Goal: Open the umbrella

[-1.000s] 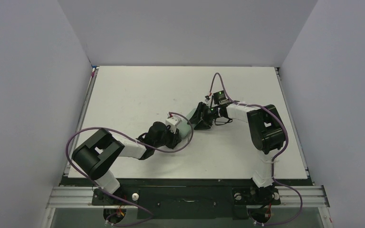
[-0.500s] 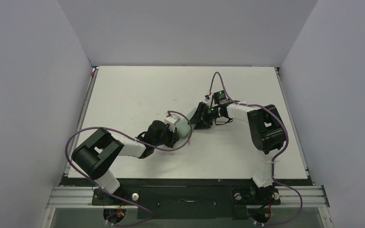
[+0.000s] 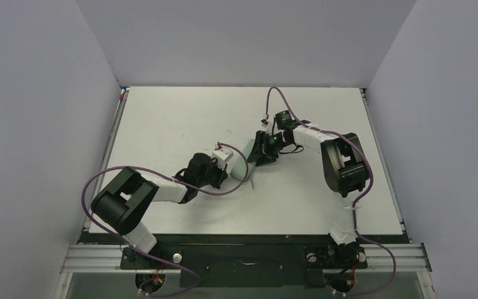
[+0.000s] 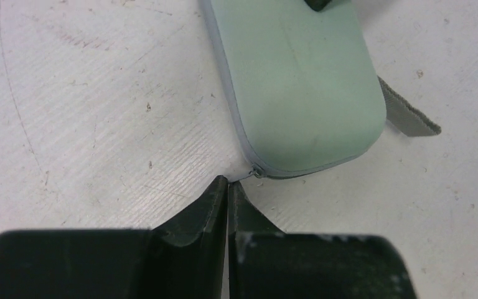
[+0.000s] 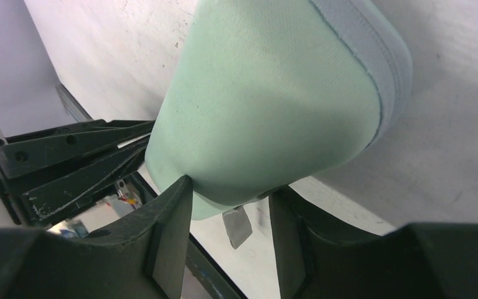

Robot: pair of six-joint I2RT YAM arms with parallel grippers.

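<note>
- The pale green sleeve (image 3: 244,163) is lying near the middle of the white table (image 3: 174,118), stretching between the two grippers.
- The umbrella is not showing in any view. Only the sleeve is showing, so whether the umbrella is sitting inside it cannot be told.
- The right gripper (image 5: 231,187) is pinching the sleeve's far end, with one finger (image 5: 171,218) pressing on each side of the soft fabric.
- The left gripper (image 4: 227,187) is sitting low at the sleeve's near corner with its fingers pressed together. The tips are reaching the small metal zip pull (image 4: 256,171), but whether they are catching it cannot be told.
- A grey strap (image 4: 407,115) is sticking out from the sleeve's near end and lying flat on the table.
- A grey band (image 5: 379,56) is running along the sleeve's edge.
- Purple cables (image 3: 274,99) are looping above both arms, and plain grey walls are closing in the table on three sides.
</note>
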